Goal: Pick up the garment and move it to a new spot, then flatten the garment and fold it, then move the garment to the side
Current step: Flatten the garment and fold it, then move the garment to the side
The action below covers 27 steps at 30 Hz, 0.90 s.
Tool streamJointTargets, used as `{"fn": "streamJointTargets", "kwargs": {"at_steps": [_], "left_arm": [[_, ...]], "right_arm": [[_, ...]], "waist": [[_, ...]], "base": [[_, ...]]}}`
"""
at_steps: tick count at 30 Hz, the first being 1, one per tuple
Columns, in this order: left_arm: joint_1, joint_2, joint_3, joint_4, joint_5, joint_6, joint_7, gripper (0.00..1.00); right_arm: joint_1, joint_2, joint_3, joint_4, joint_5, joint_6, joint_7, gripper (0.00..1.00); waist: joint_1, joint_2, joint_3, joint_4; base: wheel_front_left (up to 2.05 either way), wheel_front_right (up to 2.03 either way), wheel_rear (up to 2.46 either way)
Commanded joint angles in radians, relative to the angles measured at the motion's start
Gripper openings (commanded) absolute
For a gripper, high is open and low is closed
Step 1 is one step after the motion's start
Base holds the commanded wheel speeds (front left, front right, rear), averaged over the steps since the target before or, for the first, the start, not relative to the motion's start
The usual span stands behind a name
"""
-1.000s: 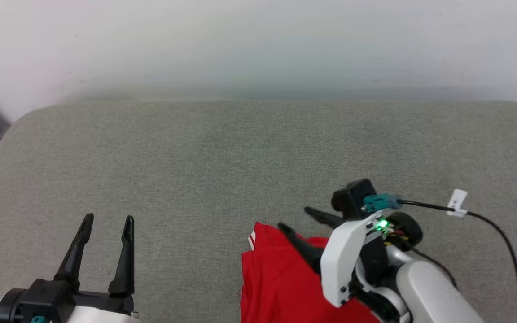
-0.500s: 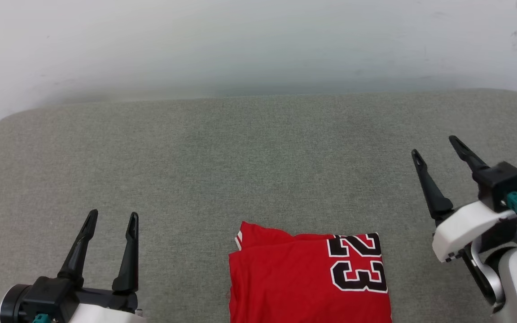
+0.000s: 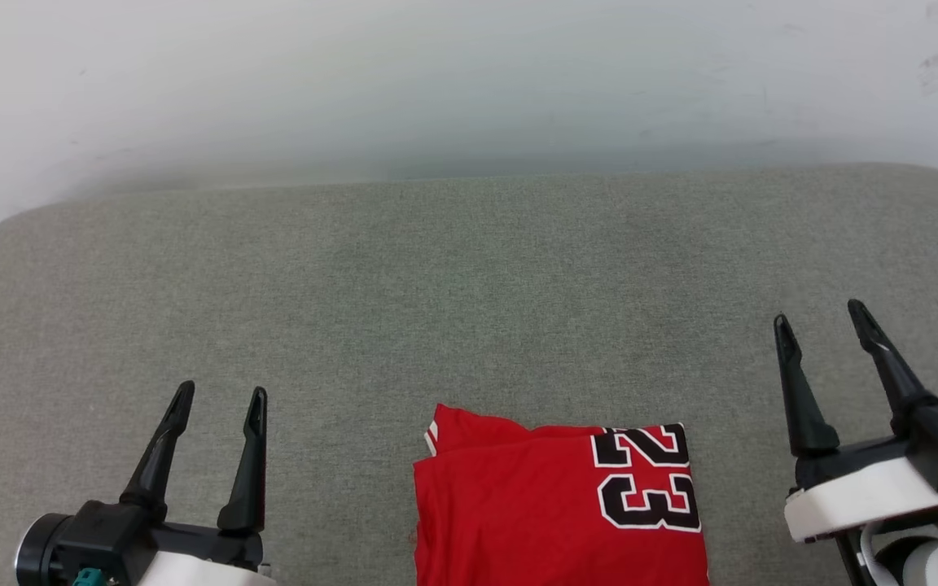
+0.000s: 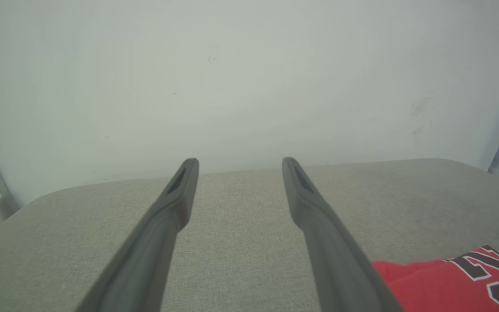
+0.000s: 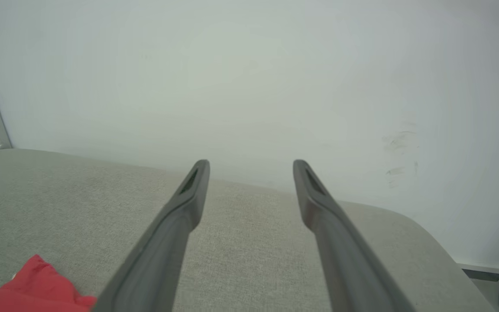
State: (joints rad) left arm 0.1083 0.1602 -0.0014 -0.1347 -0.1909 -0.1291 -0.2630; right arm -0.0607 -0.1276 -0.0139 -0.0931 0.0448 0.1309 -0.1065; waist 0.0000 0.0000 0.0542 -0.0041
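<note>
Folded red garment (image 3: 534, 505) sits at the near edge of the grey desk (image 3: 469, 285), a bit right of centre, with the 23 on its right side. Left claw (image 3: 221, 391) hangs near-left and right claw (image 3: 817, 313) near-right, both spread wide, holding nothing, well clear of it. Pale wall (image 3: 469, 81) at the far end.

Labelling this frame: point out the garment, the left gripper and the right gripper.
garment (image 3: 518, 513), head view, plain red cloth left of the number
left gripper (image 3: 221, 389), head view, midway between its open fingertips
right gripper (image 3: 817, 312), head view, midway between its open fingertips
</note>
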Motion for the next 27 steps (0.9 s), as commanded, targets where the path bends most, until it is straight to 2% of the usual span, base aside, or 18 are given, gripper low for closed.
{"fn": "streamJointTargets", "kwargs": {"at_steps": [1,8,19,27], "left_arm": [[0.001,0.005,-0.004,0.001,-0.005,-0.001,-0.002,1.0],[0.017,0.002,-0.023,0.012,-0.002,-0.001,-0.002,1.0],[0.024,0.007,-0.014,0.01,-0.006,-0.001,-0.002,1.0],[0.025,0.006,-0.016,0.008,-0.001,-0.001,-0.002,1.0]], "right_arm": [[0.028,0.013,0.002,-0.015,-0.007,-0.001,-0.016,1.0],[0.075,0.047,0.015,-0.001,-0.009,0.0,-0.047,1.0],[0.075,0.056,0.025,0.016,0.002,0.0,-0.03,1.0],[0.079,0.034,0.042,0.0,0.019,0.0,0.039,1.0]], "waist": [[0.0,0.0,-0.003,0.001],[0.0,0.0,-0.016,0.0],[0.0,0.0,-0.032,-0.006],[0.0,0.0,-0.026,-0.005]], "base": [[0.0,0.0,0.0],[0.0,0.0,0.0],[0.0,0.0,0.0],[0.0,0.0,0.0]]}}
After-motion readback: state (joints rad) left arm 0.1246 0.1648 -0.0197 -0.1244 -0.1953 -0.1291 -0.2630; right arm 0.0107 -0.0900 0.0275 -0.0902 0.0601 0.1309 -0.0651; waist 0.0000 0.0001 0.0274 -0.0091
